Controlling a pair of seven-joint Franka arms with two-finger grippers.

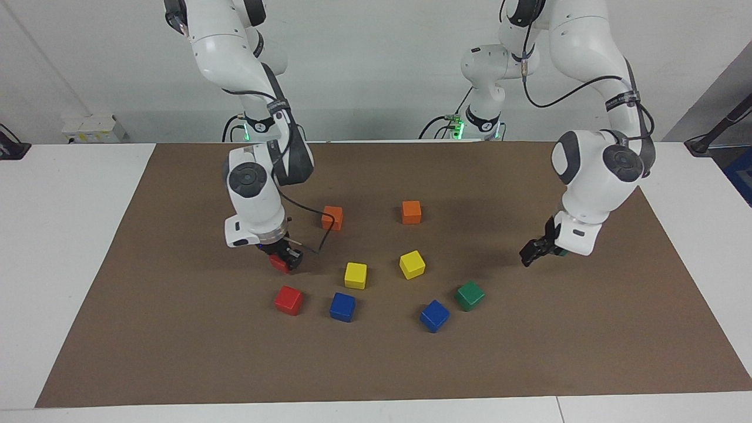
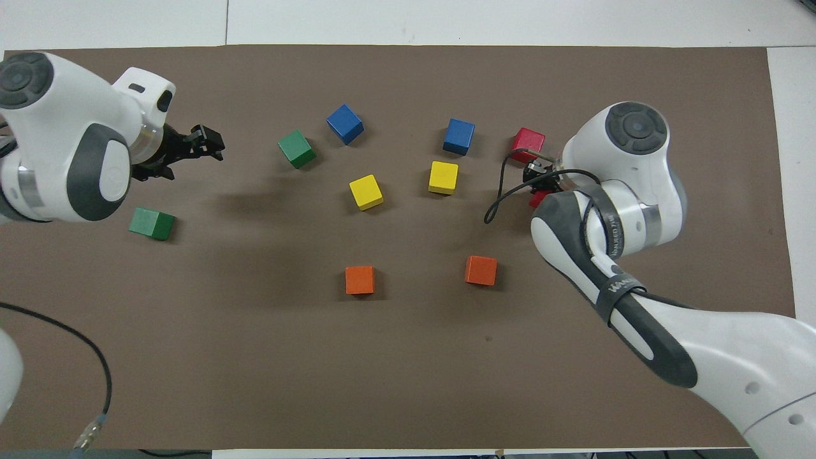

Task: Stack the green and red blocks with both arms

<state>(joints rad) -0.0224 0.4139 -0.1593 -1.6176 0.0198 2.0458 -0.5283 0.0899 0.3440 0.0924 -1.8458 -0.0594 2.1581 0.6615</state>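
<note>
Held red block [image 2: 537, 199]: mostly covered by right arm, overhead view | green block [image 1: 562, 253]: largely hidden by left arm, facing view

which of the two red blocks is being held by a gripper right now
The red block nearer the robots: the right gripper is shut on it, just above the mat. The other red block sits free on the mat beside a blue block.
</note>
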